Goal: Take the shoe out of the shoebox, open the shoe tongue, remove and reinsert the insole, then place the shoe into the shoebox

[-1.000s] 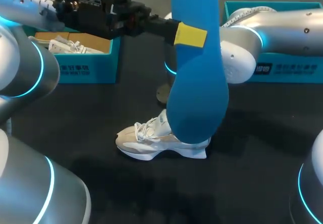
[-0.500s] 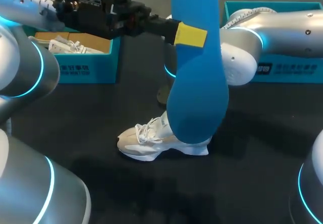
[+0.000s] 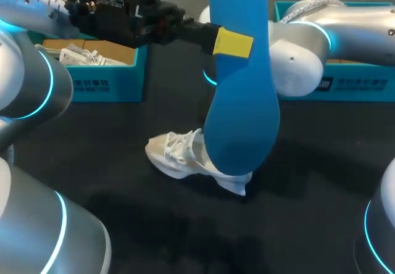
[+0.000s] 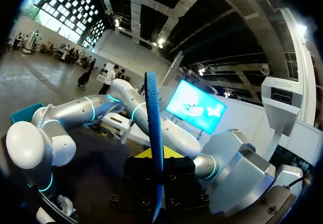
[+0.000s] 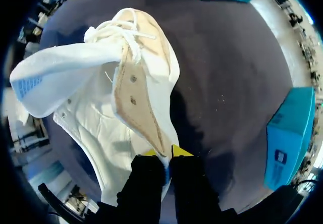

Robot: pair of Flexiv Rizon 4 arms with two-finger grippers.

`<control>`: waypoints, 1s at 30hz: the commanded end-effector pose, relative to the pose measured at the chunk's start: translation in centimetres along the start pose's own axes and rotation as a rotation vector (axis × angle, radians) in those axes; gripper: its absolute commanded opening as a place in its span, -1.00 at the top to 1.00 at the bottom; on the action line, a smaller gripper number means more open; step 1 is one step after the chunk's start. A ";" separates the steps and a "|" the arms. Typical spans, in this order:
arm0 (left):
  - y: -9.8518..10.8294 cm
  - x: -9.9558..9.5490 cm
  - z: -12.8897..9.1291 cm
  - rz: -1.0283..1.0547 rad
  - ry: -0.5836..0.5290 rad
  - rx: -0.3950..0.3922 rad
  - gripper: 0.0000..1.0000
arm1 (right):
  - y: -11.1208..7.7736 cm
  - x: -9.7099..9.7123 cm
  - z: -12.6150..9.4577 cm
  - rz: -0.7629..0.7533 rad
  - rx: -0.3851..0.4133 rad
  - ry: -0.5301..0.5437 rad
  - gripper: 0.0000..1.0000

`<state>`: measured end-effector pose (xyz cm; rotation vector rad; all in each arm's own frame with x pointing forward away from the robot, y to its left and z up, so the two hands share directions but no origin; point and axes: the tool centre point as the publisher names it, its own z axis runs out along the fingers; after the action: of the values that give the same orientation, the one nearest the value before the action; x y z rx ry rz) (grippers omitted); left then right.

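Left gripper: the left gripper (image 3: 233, 42) (image 4: 155, 156) is closing its yellow-tipped fingers on the insole from both sides, well above the middle of the tabletop (image 3: 308, 181).
Insole: the blue insole (image 3: 241, 101) (image 4: 154, 133) is standing on end in that grip, its broad face turned to the head view. It is showing edge-on in the left wrist view.
Left arm: the left arm (image 3: 117, 12) is reaching in from the far left corner toward the middle.
Right gripper: the right gripper (image 5: 165, 156) is pinching the shoe's rim between closed fingers. The insole is hiding it in the head view.
Shoe: the white and beige shoe (image 3: 176, 153) (image 5: 101, 118) is being lifted and turned by the right gripper, tilted over the middle of the tabletop, under the insole. Its tongue is folding outward and its opening is facing the right wrist view.
Right arm: the right arm (image 3: 308, 45) is coming in from the far right edge.
Left shoebox: a teal shoebox (image 3: 105, 83) is sitting at the far left edge, holding another white laced shoe (image 3: 80, 55).
Right shoebox: a second teal shoebox (image 3: 352, 86) (image 5: 290, 138) is sitting at the far right edge.
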<state>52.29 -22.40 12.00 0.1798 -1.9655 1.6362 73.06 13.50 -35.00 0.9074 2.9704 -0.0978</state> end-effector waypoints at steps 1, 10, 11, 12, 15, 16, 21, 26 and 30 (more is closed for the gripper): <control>0.0 -0.1 0.2 0.000 0.001 0.002 1.00 | -1.4 0.4 -0.8 0.107 -0.024 0.011 1.00; 0.0 -0.1 0.2 0.000 0.001 0.002 1.00 | -2.1 2.0 -2.0 0.419 -0.027 0.025 1.00; 0.0 -0.1 0.2 0.000 0.001 0.002 1.00 | -2.0 2.3 -2.2 0.430 -0.043 0.030 1.00; 0.0 -0.1 0.2 0.000 0.001 0.002 1.00 | -1.8 2.6 -2.3 0.468 -0.025 0.030 1.00; 0.0 -0.1 0.2 0.000 0.001 0.002 1.00 | -1.5 3.3 -2.4 0.537 -0.036 0.038 1.00; 0.0 -0.1 0.2 0.000 0.001 0.002 1.00 | -1.4 3.4 -2.4 0.560 -0.026 0.034 1.00; 0.0 -0.1 0.2 0.000 0.001 0.002 1.00 | -0.9 4.2 -2.2 0.662 -0.039 0.035 1.00; 0.0 -0.1 0.2 0.000 0.001 0.002 1.00 | -1.1 4.8 -1.2 0.747 -0.031 0.044 1.00; 0.0 -0.1 0.2 0.000 0.001 0.002 1.00 | -1.4 5.4 -0.5 0.806 -0.050 0.050 1.00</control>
<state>52.30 -22.42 12.00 0.1797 -1.9657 1.6360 68.37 15.15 -33.92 1.9912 2.4059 -0.0012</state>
